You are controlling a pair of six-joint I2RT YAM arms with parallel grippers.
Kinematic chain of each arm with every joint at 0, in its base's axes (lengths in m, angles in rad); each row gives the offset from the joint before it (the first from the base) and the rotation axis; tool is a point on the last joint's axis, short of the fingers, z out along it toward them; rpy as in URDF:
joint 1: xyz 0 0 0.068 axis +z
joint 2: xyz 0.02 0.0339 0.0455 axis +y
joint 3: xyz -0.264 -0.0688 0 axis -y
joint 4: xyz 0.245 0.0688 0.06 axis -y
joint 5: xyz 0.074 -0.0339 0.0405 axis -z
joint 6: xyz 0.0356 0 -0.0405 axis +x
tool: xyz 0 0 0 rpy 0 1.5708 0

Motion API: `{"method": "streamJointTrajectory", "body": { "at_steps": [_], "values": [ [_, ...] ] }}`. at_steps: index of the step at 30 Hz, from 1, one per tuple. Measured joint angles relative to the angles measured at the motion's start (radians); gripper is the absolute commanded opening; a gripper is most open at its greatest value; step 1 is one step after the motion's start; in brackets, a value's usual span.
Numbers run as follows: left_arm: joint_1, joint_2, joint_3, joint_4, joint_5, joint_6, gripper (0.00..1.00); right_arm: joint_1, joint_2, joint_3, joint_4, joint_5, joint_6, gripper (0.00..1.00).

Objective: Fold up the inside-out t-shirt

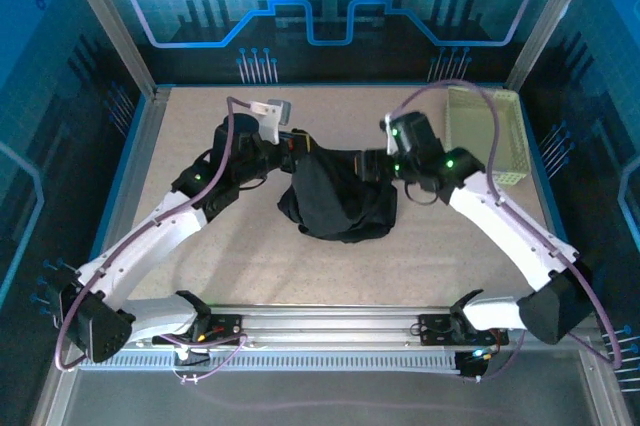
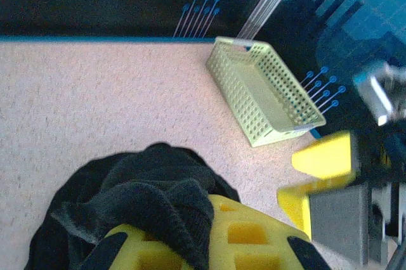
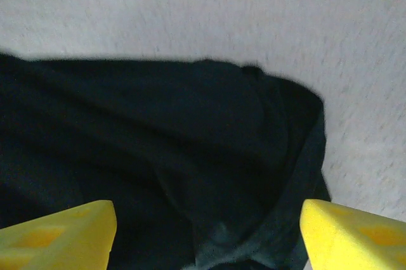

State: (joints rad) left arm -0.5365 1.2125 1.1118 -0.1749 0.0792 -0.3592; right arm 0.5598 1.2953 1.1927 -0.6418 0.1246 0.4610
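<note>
gripping the one t-shirt (image 1: 335, 201), left fingers (image 2: 222, 213) closed; right fingers (image 3: 57, 235) spread empty; one basket (image 1: 487, 136)

The left arm (image 1: 150, 236) and right arm (image 1: 505, 221) each have white shell links between black joints. Green lights (image 1: 450, 161) glow on the black housings near the wrists. A mauve cable (image 1: 480, 96) loops along each arm. Black bases (image 1: 215, 326) are bolted to a silver rail (image 1: 330, 331). A grey camera block (image 1: 272, 109) sits on the left wrist. The left gripper (image 2: 190, 248) and right gripper (image 3: 206, 238) carry bright yellow fingers (image 3: 355, 235) with square recesses.
</note>
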Motion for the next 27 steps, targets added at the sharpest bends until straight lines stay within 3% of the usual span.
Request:
{"method": "streamJointTrajectory", "body": {
  "at_steps": [6, 13, 16, 21, 23, 27],
  "values": [
    [0.006, -0.010, -0.048, 0.002, 0.017, -0.028, 0.00, 0.022, 0.031, -0.241, 0.119, 0.015, 0.080, 0.79],
    [0.010, -0.092, -0.137, 0.024, 0.016, -0.036, 0.00, 0.046, 0.119, -0.229, 0.233, -0.005, 0.096, 0.76],
    [0.011, -0.130, -0.192, 0.023, 0.012, -0.039, 0.00, 0.054, 0.183, -0.167, 0.245, 0.019, 0.092, 0.57],
    [0.043, -0.185, -0.253, 0.003, -0.007, -0.055, 0.00, 0.055, 0.283, -0.114, 0.232, 0.076, 0.059, 0.13],
    [0.068, -0.200, -0.254, -0.010, -0.014, -0.058, 0.00, 0.054, 0.277, -0.112, 0.217, 0.085, 0.041, 0.02],
    [0.110, -0.236, -0.257, -0.033, -0.027, -0.061, 0.00, 0.053, 0.216, -0.099, 0.191, 0.084, 0.010, 0.00]
  ]
}}
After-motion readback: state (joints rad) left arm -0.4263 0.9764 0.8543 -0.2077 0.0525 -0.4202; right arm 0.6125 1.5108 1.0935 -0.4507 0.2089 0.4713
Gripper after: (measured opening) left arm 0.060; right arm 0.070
